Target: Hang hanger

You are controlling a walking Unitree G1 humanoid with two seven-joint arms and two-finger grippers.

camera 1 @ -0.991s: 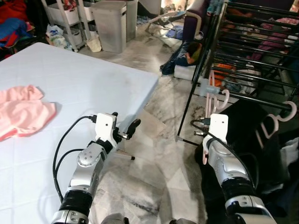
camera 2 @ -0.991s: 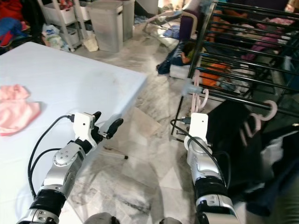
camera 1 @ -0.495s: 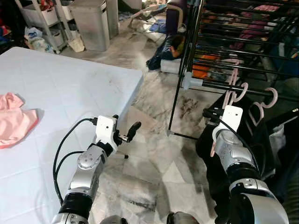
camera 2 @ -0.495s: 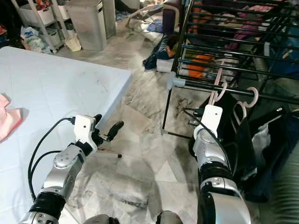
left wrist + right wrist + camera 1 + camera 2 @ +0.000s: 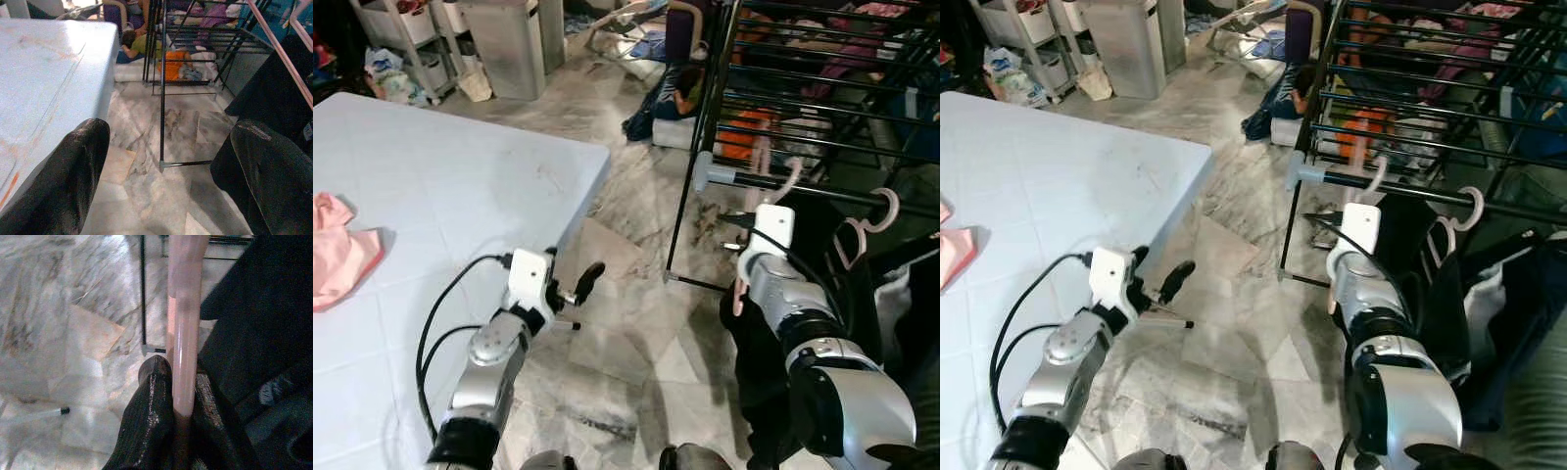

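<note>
One pink hanger point(image 5: 183, 333) was clamped in the right gripper point(image 5: 178, 396), right of centre in the head views, just under the rack's front rail.

Its hook point(image 5: 790, 176) stood just above that gripper's white wrist block, close against the front rail point(image 5: 773, 183) of the black drying rack point(image 5: 822, 98); whether it had caught the rail could not be told. The hanger was empty; a black garment point(image 5: 773, 343) hung separately from the rack behind it, beside other pink hangers point(image 5: 867, 220) at the right edge. To do the step well, the hook would probably need lifting clear over the rail and lowering until it bore the weight before the fingers let go. The left gripper point(image 5: 579, 284), lower centre, had its fingers spread wide with nothing between them, next to the pale blue mattress point(image 5: 440, 186) with pink cloth point(image 5: 342, 250) at the left edge.
</note>
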